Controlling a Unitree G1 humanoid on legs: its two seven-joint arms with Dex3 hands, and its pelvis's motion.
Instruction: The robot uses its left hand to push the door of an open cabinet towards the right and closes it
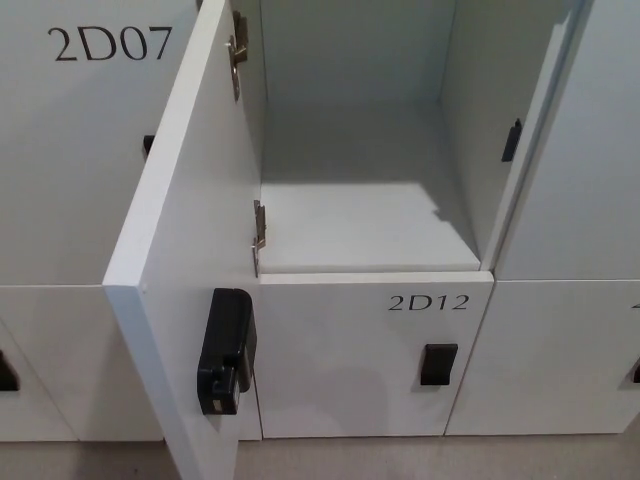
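A white cabinet door (185,230) stands open, swung out toward me on hinges (258,237) at the left side of its compartment. A black lock box (225,350) sits on the door's inner face near its free edge. The open compartment (360,190) behind it is white and bare inside, with a black latch plate (512,140) on its right wall. Neither of my hands shows in the head view.
Shut locker doors surround the opening: one marked 2D07 (110,45) at upper left, one marked 2D12 (428,302) below with a black handle (438,364). More white doors lie at the right. Grey floor (400,458) runs along the bottom.
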